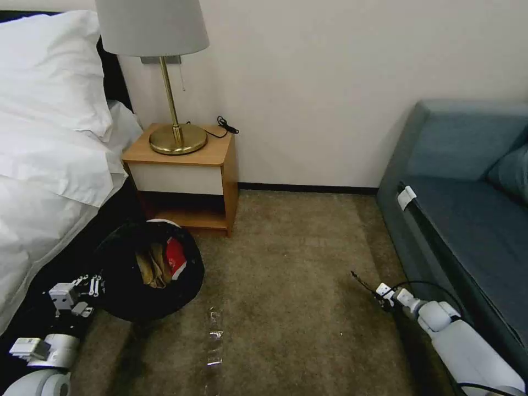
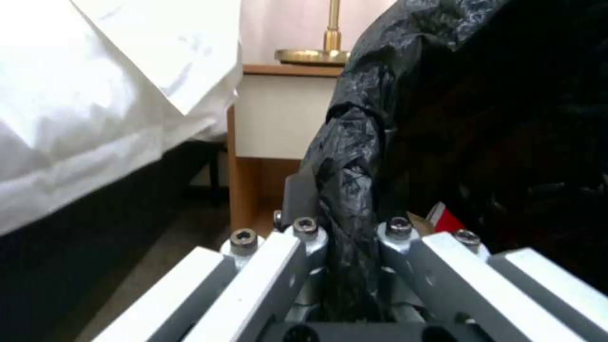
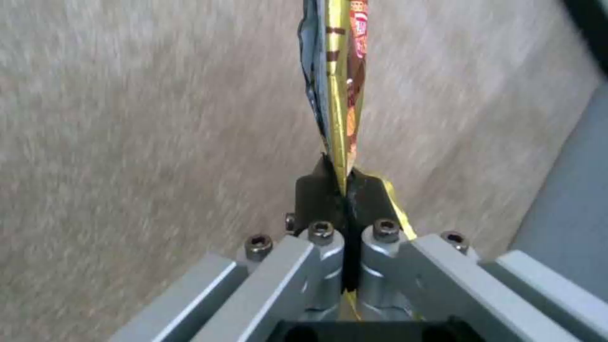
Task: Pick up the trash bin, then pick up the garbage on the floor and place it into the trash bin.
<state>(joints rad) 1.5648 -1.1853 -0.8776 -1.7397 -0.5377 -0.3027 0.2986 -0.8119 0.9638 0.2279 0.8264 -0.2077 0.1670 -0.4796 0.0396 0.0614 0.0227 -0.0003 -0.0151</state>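
Wrapper (image 3: 336, 76) pinched between right gripper (image 3: 345, 190) jaws, above carpet (image 3: 146, 142).

Colour rundown from my end: trash bin (image 1: 147, 269) all crinkly black bag, sliver of white rim at back. Inside it, brown paper (image 1: 149, 268) plus red-and-white packet (image 1: 175, 257). Snack wrapper (image 3: 339, 95) pinched in my right fingers (image 3: 317, 194): gold, brown stripes, bit of red print, dark blue back. Carpet (image 1: 297, 286) tan-beige. Sofa (image 1: 467, 209) slate blue. Nightstand (image 1: 184, 176) orange wood, cream front panel.

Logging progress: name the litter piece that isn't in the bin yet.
The flat gold-and-brown snack wrapper, pinched in the right pincer above the carpet; the red packet and brown paper already lie inside.
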